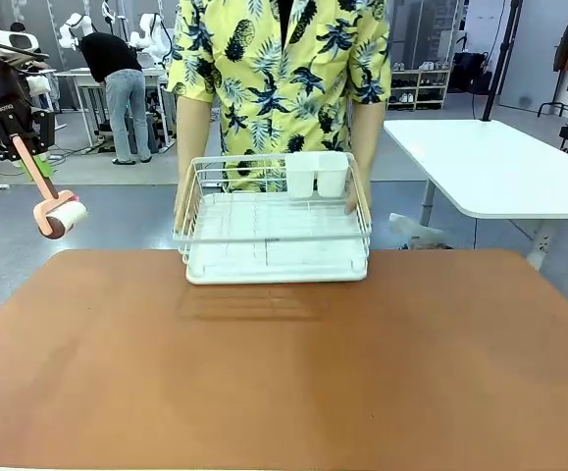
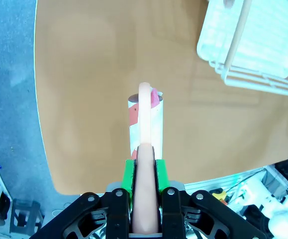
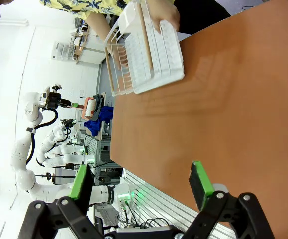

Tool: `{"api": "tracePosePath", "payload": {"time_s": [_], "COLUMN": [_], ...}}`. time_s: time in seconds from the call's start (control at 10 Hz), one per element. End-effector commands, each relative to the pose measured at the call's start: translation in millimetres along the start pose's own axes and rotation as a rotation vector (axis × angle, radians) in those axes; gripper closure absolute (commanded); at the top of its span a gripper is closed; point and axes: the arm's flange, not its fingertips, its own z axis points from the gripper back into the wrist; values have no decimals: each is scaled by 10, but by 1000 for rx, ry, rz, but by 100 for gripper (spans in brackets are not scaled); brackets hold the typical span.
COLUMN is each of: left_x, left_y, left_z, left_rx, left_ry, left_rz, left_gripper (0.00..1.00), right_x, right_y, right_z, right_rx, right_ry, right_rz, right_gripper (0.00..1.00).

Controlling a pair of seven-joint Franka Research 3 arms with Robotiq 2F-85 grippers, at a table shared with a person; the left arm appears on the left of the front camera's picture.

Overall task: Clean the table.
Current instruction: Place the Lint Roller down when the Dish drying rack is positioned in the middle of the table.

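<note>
The left tool [image 1: 21, 147] hangs raised off the bench's [image 1: 284, 373] left far corner, pads pinching the pink handle of a lint roller [image 1: 56, 211] that slants down. The right tool [image 3: 141, 184] hovers over the bench, fingers spread. A person's hands grip a white dish rack [image 1: 276, 231] at the bench's far edge; its base looks slightly lifted, contact unclear.

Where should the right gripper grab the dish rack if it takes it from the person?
Probably the near top wire of the rack, coming from above on the robot's side. That rail runs straight and bare, thin enough for open jaws, while the person's hands hold the two ends and cups fill the far corner.
</note>
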Motion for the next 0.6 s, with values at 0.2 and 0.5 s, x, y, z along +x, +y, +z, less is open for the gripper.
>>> {"api": "tracePosePath", "payload": {"time_s": [0.2,0.5], "left_x": [-9,-9], "left_y": [13,13], "left_z": [16,16], "left_rx": [-4,-4], "left_ry": [-8,-8], "left_rz": [-2,-2], "left_gripper": [79,79], "right_x": [9,9], "right_y": [24,24], "right_z": [15,15], "right_rx": [17,17], "right_ry": [-6,-6], "right_rz": [10,10], "right_gripper": [0,0]}}
